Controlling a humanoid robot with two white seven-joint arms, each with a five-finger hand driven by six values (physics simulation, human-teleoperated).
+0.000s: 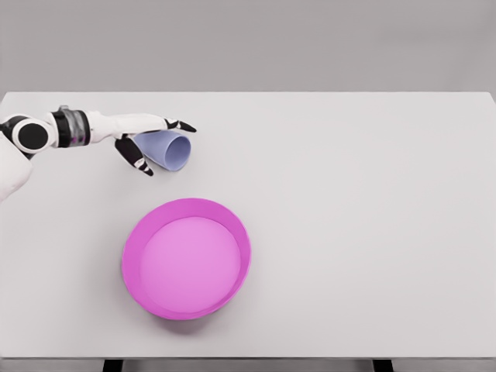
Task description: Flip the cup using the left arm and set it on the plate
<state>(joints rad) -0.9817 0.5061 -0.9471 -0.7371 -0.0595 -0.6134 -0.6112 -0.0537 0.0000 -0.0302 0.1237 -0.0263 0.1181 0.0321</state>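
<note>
L hand [147, 139] on tilted cup [167, 149]; plate [186, 258] near, white table [349, 232].

A simulated test bench is showing here, not a lived-in room: a plain white table [349, 217] is filling the view, a flat grey backdrop [248, 43] is standing behind it, and everything is rendering smooth and evenly lit. Dark shapes at the bottom edge are possibly table legs [113, 365].

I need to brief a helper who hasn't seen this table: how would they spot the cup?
On the white table, look beyond the big pink plate, toward the far left. The cup is the small pale lavender thing lying tilted at the left hand.
</note>
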